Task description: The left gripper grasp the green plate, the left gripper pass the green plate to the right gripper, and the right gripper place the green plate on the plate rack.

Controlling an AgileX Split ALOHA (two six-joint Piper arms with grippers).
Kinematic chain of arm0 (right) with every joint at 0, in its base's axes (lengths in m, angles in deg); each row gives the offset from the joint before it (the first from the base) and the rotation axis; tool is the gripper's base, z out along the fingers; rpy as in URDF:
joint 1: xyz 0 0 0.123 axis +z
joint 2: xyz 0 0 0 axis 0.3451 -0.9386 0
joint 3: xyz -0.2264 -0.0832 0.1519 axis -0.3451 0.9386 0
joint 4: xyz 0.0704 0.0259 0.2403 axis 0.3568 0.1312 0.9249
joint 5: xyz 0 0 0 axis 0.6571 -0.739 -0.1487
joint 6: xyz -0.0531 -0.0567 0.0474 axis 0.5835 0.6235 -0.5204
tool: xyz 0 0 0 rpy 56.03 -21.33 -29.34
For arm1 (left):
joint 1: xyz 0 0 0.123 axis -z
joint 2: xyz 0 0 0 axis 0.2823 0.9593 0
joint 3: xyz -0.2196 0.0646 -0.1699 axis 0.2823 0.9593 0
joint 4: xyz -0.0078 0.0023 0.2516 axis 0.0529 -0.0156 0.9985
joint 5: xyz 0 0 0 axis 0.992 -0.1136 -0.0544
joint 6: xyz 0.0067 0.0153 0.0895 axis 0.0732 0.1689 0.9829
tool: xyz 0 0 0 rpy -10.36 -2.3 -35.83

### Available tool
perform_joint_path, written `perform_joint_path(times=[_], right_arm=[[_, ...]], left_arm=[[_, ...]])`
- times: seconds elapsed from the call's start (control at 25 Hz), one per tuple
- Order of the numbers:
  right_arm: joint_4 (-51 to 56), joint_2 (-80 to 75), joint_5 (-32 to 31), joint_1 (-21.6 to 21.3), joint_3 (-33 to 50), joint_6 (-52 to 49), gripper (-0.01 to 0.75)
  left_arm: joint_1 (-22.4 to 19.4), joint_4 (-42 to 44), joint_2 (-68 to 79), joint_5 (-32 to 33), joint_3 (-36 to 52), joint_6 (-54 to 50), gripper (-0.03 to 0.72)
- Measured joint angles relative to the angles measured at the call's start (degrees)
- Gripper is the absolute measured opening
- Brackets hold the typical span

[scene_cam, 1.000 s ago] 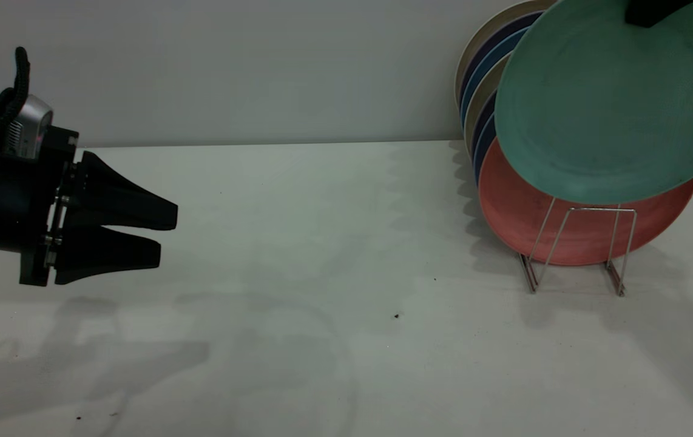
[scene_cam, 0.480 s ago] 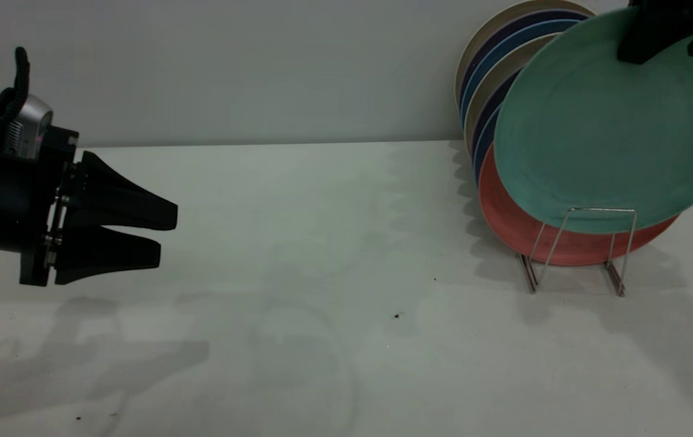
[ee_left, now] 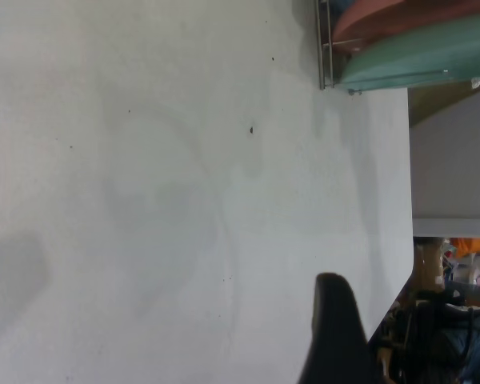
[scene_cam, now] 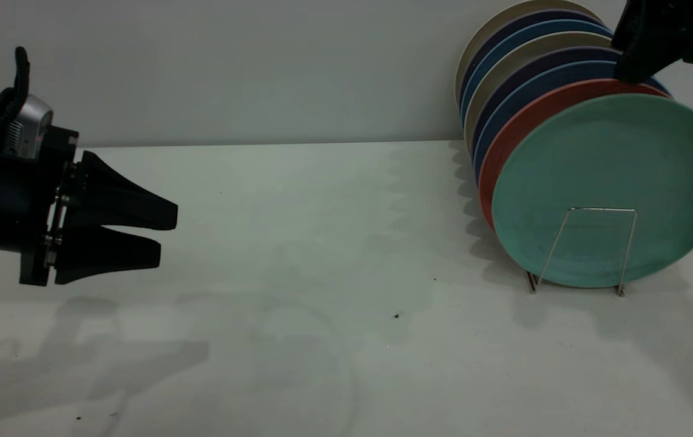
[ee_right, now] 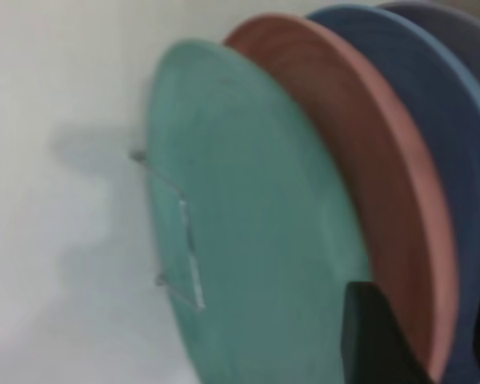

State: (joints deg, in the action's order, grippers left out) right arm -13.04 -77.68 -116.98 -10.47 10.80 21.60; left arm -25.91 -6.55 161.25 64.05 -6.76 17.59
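now green plate (scene_cam: 610,188) racked; right gripper (scene_cam: 656,45) cropped, seemingly open; left gripper (scene_cam: 164,237) parted.

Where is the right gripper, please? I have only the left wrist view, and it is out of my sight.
Observer: The right gripper hangs above the rack, over the top edges of the plates. It is open and holds nothing.
Operator: Thank you. I see only one edge of the green plate; how does it stand?
Observer: The green plate stands on edge at the front of the row, just behind the rack's front wire loop.
Operator: Does it touch anything behind it?
Observer: In the right wrist view it leans back close against the pink plate. I cannot tell whether they touch.
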Motion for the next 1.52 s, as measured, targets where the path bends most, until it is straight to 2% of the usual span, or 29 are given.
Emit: perform_joint_path(times=[0.12,0.2,0.28,0.36,0.52,0.64,0.84,0.92,1.12,1.24,1.52], right_arm=[[0.2,0.0,-2.5,0.0,0.0,-3.0,0.326],[0.2,0.1,-3.8,0.0,0.0,-8.6,0.326],[0.2,0.7,-4.8,0.0,0.0,-17.5,0.326],[0.5,1.7,-6.5,0.0,-0.1,-32.0,0.326],[0.5,4.4,-12.1,0.0,-0.1,-57.0,0.326],[0.3,5.2,-16.1,0.0,-0.1,-66.1,0.327],[-0.9,5.3,-27.0,0.0,-0.1,-70.1,0.327],[-1.5,5.8,-30.5,0.0,-0.1,-70.3,0.327],[-4.0,13.3,-31.3,0.0,2.1,-70.4,0.328],[-6.0,21.5,-31.7,0.0,5.9,-70.4,0.330],[-7.3,43.1,-32.6,0.0,17.2,-70.4,0.357]], left_arm=[[0.0,0.0,0.0,-0.1,0.0,0.0,0.516],[0.0,0.0,0.0,-0.6,0.0,0.0,0.516],[0.0,0.5,0.0,-1.4,-0.3,0.0,0.516],[0.0,2.9,-1.0,-3.3,-1.3,-0.4,0.516],[0.0,12.5,-7.0,-9.6,-5.5,-6.8,0.516],[0.0,24.2,-13.4,-15.8,-8.0,-17.4,0.516],[0.0,47.4,-24.5,-18.7,-8.8,-41.4,0.516],[0.0,56.8,-28.4,-16.7,-8.8,-50.1,0.516],[0.0,73.4,-37.7,-7.1,-8.8,-64.4,0.516],[0.0,76.5,-44.4,-1.6,-8.8,-66.4,0.516],[0.0,76.9,-65.9,7.9,-5.1,-68.2,0.516]])
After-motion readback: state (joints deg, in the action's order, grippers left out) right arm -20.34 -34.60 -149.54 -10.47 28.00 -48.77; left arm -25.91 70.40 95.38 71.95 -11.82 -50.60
